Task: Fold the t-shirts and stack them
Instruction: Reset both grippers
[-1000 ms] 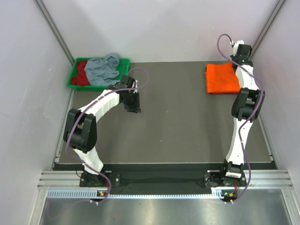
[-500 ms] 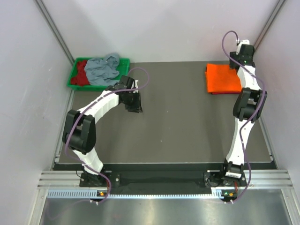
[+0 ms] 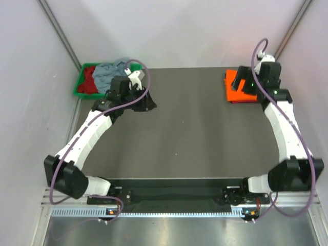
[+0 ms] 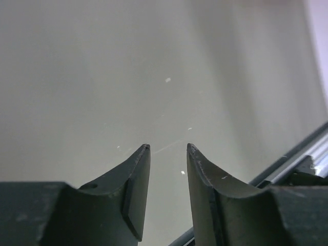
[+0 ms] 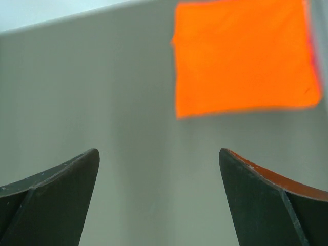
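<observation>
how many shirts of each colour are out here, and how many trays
orange t-shirt: 1
grey-blue t-shirt: 1
dark red t-shirt: 1
green tray: 1
total: 4
A thin pink edge beside the orange one may be another shirt; too little shows to tell.

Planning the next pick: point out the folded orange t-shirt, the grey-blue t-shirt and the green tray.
orange t-shirt (image 5: 246, 56), right wrist view, middle of the folded top face.
grey-blue t-shirt (image 3: 106, 72), top external view, crumpled middle.
green tray (image 3: 78, 87), top external view, left rim.
</observation>
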`<state>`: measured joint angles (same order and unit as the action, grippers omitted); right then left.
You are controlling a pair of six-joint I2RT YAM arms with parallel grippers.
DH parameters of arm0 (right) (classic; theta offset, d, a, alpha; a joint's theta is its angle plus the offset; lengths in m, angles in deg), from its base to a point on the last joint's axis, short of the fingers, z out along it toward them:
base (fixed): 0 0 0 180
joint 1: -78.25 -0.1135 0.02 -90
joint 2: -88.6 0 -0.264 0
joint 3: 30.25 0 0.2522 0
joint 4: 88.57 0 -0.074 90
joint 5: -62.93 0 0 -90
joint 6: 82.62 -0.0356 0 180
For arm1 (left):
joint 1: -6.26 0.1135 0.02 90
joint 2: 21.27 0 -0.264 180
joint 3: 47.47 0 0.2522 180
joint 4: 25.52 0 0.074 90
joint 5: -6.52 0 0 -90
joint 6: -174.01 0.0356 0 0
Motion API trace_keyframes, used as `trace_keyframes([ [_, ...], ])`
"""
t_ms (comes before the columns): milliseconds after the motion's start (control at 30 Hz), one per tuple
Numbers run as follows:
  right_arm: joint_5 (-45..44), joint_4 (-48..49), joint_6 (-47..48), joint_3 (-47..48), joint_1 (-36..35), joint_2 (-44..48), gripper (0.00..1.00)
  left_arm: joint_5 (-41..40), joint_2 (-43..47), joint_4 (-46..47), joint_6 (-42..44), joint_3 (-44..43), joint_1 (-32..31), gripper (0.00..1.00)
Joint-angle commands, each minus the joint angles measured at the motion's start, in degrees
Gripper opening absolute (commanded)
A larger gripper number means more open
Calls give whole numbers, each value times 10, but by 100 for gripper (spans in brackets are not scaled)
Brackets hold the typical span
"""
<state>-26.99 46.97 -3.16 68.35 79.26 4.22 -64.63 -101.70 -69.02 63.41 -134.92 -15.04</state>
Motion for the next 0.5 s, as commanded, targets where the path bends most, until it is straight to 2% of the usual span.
trace_keyframes([
  [0, 72, -35, -75, -122, -40, 109, 100, 36, 71, 58, -6, 5, 2, 43],
  [67, 124, -20, -118, -205, -58, 188, 100, 42, 103, 63, -15, 15, 2, 62],
  [100, 151, -2, -127, -230, -60, 212, 100, 52, 109, 62, -17, 17, 2, 83],
  [133, 172, 2, -134, -264, -62, 251, 100, 58, 119, 59, -19, 17, 2, 98],
  [300, 229, 7, -162, -320, -66, 357, 100, 81, 140, 39, -36, 52, 3, 99],
  [467, 237, 18, -164, -358, -66, 455, 100, 49, 200, 78, -57, 129, 3, 99],
])
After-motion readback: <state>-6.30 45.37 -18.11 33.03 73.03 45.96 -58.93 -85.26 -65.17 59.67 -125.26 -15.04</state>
